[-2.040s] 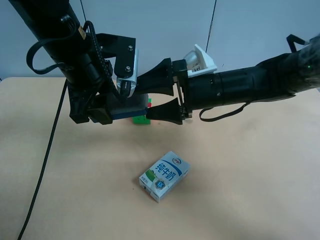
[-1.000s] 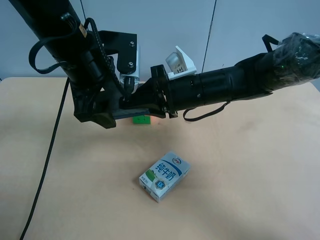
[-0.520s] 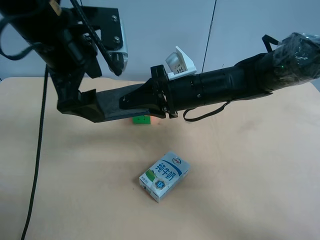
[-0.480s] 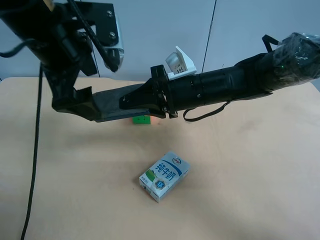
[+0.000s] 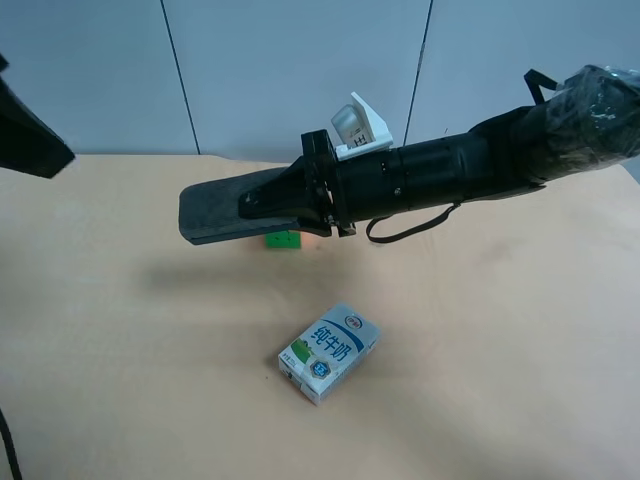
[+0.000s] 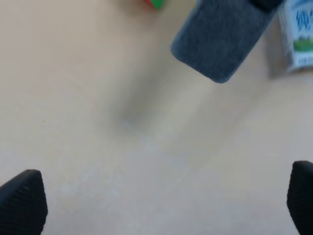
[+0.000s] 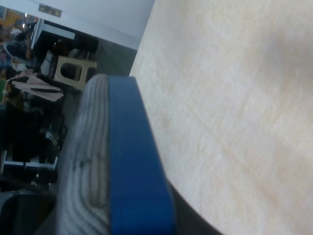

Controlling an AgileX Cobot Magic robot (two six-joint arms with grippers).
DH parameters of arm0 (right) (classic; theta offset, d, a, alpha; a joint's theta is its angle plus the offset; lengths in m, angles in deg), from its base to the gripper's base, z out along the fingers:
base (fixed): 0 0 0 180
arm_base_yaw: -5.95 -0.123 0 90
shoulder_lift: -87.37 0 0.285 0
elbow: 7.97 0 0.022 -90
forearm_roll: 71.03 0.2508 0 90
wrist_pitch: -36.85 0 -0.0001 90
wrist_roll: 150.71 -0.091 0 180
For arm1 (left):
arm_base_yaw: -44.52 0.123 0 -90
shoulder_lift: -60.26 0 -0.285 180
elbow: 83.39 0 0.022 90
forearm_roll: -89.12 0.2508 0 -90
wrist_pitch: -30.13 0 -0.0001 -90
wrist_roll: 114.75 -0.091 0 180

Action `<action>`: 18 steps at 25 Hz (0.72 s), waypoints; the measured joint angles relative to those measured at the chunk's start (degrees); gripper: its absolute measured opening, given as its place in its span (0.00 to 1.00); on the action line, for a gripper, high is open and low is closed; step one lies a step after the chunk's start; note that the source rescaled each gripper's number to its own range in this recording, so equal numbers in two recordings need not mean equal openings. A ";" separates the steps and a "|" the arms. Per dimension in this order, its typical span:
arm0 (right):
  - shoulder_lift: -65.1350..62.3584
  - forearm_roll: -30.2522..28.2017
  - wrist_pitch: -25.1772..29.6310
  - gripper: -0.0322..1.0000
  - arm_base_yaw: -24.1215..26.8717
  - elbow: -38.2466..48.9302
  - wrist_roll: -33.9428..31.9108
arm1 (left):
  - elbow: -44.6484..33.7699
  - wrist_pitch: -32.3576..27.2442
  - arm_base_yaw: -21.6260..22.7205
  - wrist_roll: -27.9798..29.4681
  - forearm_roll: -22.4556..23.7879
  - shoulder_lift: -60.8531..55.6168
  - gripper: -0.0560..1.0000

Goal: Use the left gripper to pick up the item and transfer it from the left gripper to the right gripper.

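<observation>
The item (image 5: 222,208), a flat dark grey block, hangs level above the table, gripped at one end by my right gripper (image 5: 268,205), which is shut on it. In the right wrist view the item (image 7: 128,161) shows edge-on, with a blue band and a grey felt side. My left gripper (image 6: 161,199) is open and empty, its two black fingertips (image 6: 22,201) far apart, and it stands clear of the item (image 6: 222,41). In the exterior high view only a black part of the left arm (image 5: 28,138) shows at the left edge.
A white-blue-green milk carton (image 5: 329,352) lies on the wooden table (image 5: 500,380) in front of the item; it also shows in the left wrist view (image 6: 299,29). A multicoloured cube (image 5: 284,239) sits under the item. A grey wall stands behind the table.
My left gripper has let go of the item and pulled away to the exterior high view's left, almost out of view. The item is now in my right gripper, which has closed on it.
</observation>
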 joint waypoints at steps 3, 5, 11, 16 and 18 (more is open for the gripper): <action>0.00 0.00 0.00 0.03 0.00 0.00 0.00 | -3.53 0.00 0.00 2.99 0.01 -6.14 0.99; 0.00 0.00 0.00 0.03 0.00 0.00 0.00 | -7.30 -0.12 0.00 4.69 0.06 -11.34 0.99; 0.00 0.00 0.52 0.03 0.00 0.00 0.00 | -19.74 0.25 0.00 9.21 -0.01 -27.49 0.99; 0.00 0.00 1.34 0.03 0.00 0.00 -0.46 | -29.04 1.59 0.00 10.66 -3.03 -40.47 1.00; 0.00 -0.04 1.46 0.03 0.00 0.00 -0.81 | -31.81 1.66 -0.02 11.29 -3.93 -44.72 1.00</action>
